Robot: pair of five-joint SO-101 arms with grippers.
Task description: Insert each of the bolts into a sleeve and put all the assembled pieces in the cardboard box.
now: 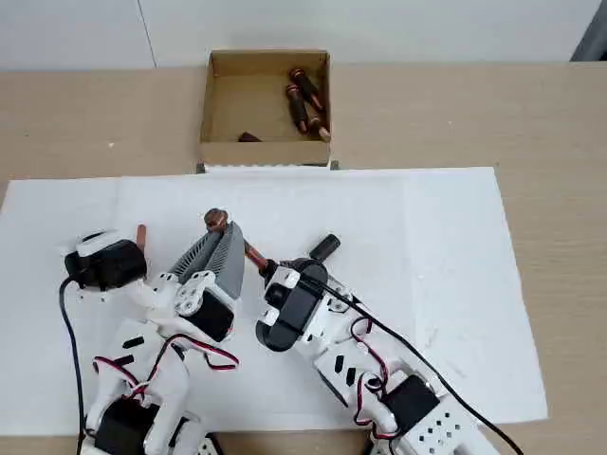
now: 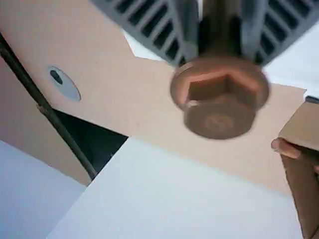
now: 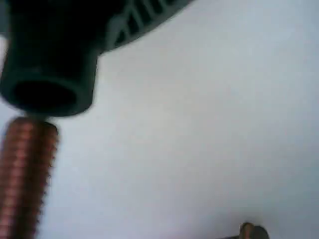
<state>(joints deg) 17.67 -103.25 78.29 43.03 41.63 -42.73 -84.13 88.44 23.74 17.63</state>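
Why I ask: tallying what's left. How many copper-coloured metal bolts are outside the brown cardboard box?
2. One bolt in the left gripper, tip at the black sleeve; the other on the white paper beside the left arm. Arms may hide more.

The left claw (image 1: 224,235) clamps a copper bolt (image 1: 216,220) just below its head. The threaded shaft slants out from this claw toward the right claw (image 1: 287,272). The right claw grips a black sleeve (image 1: 324,247) crosswise, one end meeting the bolt's tip between the two claws. A loose bolt (image 1: 141,234) sits on the white paper (image 1: 446,284), near the left claw on its outer side. Beyond both claws, well apart, sits the cardboard box (image 1: 220,104) with assembled pieces (image 1: 305,100) in its right half
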